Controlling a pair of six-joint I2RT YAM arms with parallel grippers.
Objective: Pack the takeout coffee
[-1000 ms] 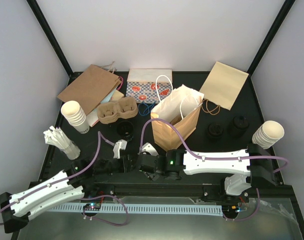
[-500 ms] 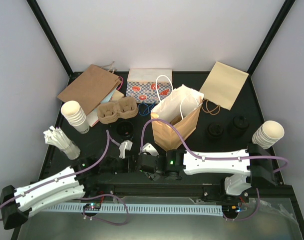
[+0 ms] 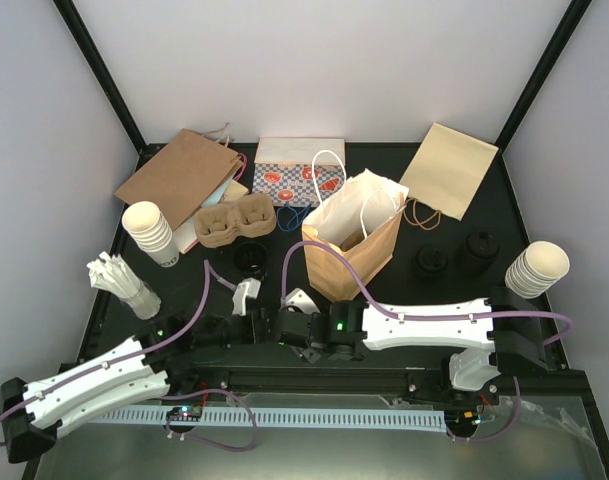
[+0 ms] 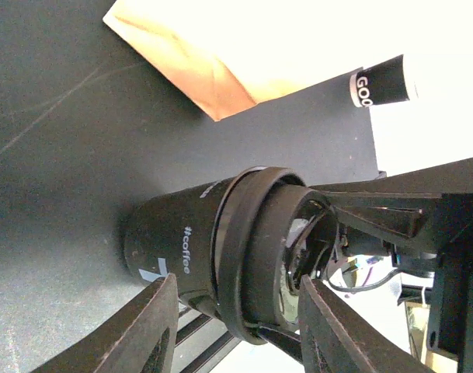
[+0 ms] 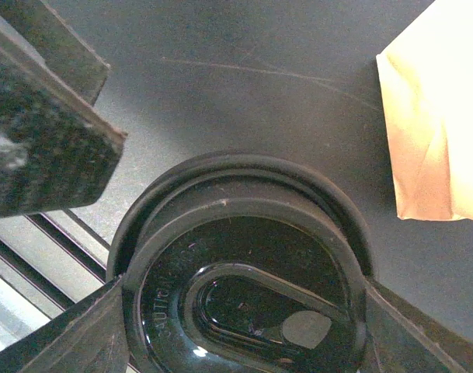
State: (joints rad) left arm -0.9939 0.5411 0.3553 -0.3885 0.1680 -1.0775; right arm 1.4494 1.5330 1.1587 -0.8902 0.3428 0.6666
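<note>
A black takeout coffee cup [image 4: 170, 245] marked "#coffee" stands at the near middle of the table, with a black lid [image 5: 244, 295] on top. My right gripper [image 5: 244, 311] is shut on the lid's rim from above. My left gripper [image 4: 238, 281] is open, and the cup sits just beyond its two fingers. In the top view the grippers meet [image 3: 256, 325] [image 3: 287, 328] and hide the cup. A second black cup [image 3: 251, 258] stands open behind them. The cardboard tray [image 3: 234, 222] has two hollows. An open brown paper bag [image 3: 352, 240] stands in the middle.
White paper cup stacks stand at the left [image 3: 149, 232] and right [image 3: 536, 268]. A holder of white stirrers [image 3: 124, 282] stands near left. A black lid [image 3: 429, 262] and a lidded black cup [image 3: 478, 250] stand right. Flat bags [image 3: 179, 175] [image 3: 299, 175] [image 3: 449, 168] lie at the back.
My left gripper has barely moved. My right arm has shifted slightly left, still on the lid.
</note>
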